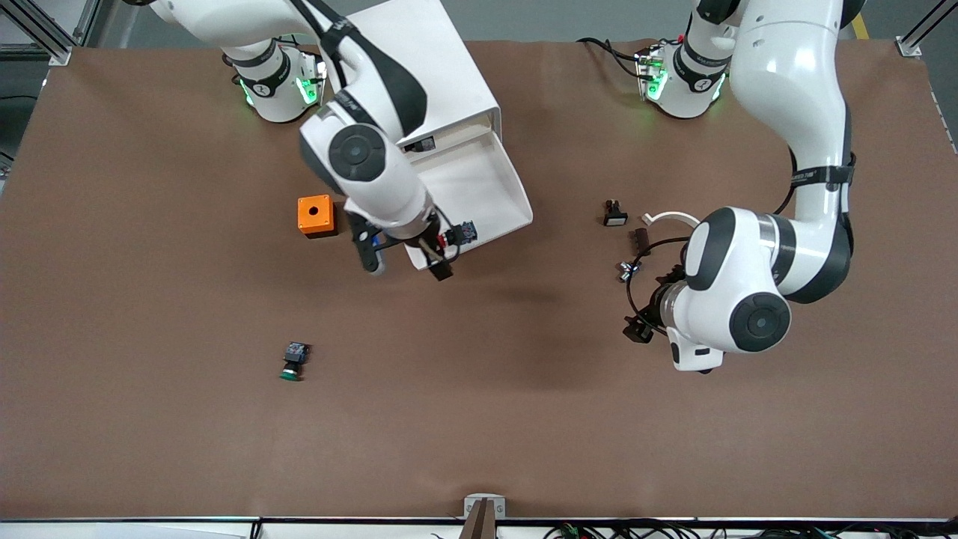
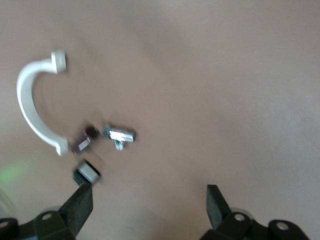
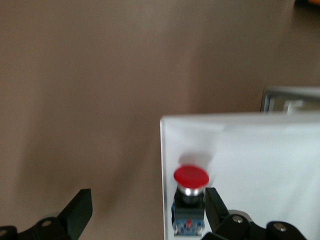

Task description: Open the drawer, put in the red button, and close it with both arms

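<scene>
A: We've got the right gripper (image 1: 408, 266) over the front edge of the open drawer (image 1: 490, 202), and its jaws stand apart with nothing between them.

B: And we can see the red button (image 3: 191, 176) in the right wrist view, inside the white drawer right at its corner, just beside one finger (image 3: 216, 207). Whether they touch, we cannot tell.

A: From the front view we pick it out as a small dark body with a blue back (image 1: 462, 232), lying in the drawer near its front wall, at the end closest to the front camera.

B: The drawer sticks out of the white cabinet (image 1: 419, 67), which stands close to the right arm's base.

A: The left gripper (image 2: 150, 202) hangs over bare brown surface (image 1: 524, 419) toward the left arm's end. We see its jaws wide apart and empty.

B: The left wrist view shows us a white curved handle (image 2: 30, 102), a small metal piece (image 2: 121, 134), a little dark part (image 2: 84, 141) and a small white-capped part (image 2: 87, 171), all clustered close together on the surface.

A: An orange box (image 1: 316, 215) with a hole sits beside the drawer, toward the right arm's end.

B: The green-capped button (image 1: 293, 361) lies by itself, well apart, nearer to the front camera than the orange box.
</scene>
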Motion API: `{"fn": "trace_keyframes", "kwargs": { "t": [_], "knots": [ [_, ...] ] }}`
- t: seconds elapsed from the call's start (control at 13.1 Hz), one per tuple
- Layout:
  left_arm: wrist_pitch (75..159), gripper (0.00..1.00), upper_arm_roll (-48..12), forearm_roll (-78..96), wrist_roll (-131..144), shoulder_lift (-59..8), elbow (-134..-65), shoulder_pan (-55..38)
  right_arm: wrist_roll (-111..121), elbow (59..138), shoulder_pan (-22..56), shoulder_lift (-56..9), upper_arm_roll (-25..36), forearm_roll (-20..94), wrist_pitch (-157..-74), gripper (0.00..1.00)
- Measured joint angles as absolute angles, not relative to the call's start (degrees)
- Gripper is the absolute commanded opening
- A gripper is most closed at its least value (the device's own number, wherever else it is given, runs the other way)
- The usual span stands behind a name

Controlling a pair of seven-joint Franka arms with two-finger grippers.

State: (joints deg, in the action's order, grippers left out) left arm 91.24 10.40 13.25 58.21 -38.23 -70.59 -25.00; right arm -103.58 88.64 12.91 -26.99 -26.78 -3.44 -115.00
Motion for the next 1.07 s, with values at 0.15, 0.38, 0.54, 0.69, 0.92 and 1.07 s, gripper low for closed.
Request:
{"fn": "trace_keyframes", "kwargs": {
  "t": [0.15,0.38,0.54,0.69,0.92,1.07],
  "knots": [
    [90.95,1.00,10.22,12.08,50.88,-36.43,-70.65,-25.56,-92.96,86.90,7.80,-26.69,-26.76,-3.50,-111.89,1.00],
    [91.65,1.00,8.60,10.71,44.13,-36.07,-71.18,-25.88,-83.18,86.26,1.32,-24.78,-26.76,-3.51,-110.21,1.00],
    [94.47,1.00,6.63,9.71,42.54,-36.09,-72.21,-26.53,-76.54,86.18,-2.07,-22.39,-26.76,-3.51,-109.37,1.00],
    [98.11,1.00,3.84,9.64,41.67,-36.15,-74.51,-26.87,-67.98,86.17,-4.57,-19.93,-26.19,-3.51,-107.14,1.00],
    [104.32,1.00,0.16,9.61,41.60,-36.23,-79.22,-28.15,-55.11,86.16,-5.10,-16.14,-20.86,-0.68,-102.54,1.00],
    [106.27,1.00,-2.32,9.61,41.99,-36.29,-81.15,-29.16,-44.87,86.17,-4.41,-12.96,-14.14,3.74,-98.56,1.00]
  ]
}}
